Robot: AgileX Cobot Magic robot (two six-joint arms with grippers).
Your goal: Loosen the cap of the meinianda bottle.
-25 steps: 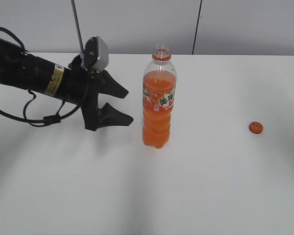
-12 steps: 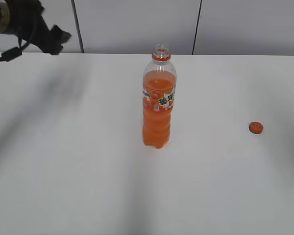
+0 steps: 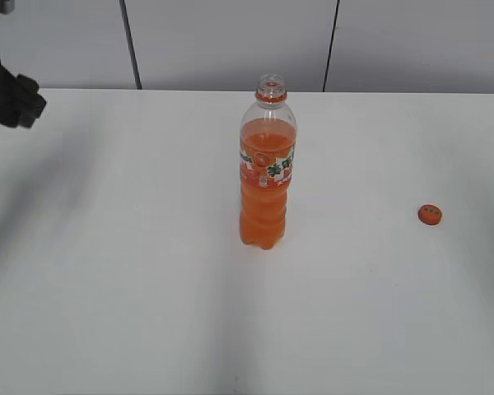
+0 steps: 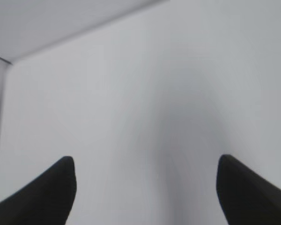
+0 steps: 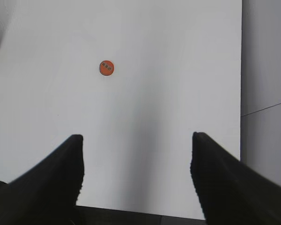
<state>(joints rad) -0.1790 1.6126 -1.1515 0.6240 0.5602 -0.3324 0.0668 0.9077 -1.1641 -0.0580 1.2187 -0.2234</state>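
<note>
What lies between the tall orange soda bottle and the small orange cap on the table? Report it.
Nothing: between the tall clear plastic bottle of orange drink and the small round orange cap the white table is bare, as the exterior view shows.

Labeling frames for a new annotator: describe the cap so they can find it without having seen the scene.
Start at the white table with the upright bottle of orange drink near its middle. To the bottle's right, well apart from it, lies the cap, flat on the table. It is a small round orange disc with faint print on top; the bottle's mouth is open.
</note>
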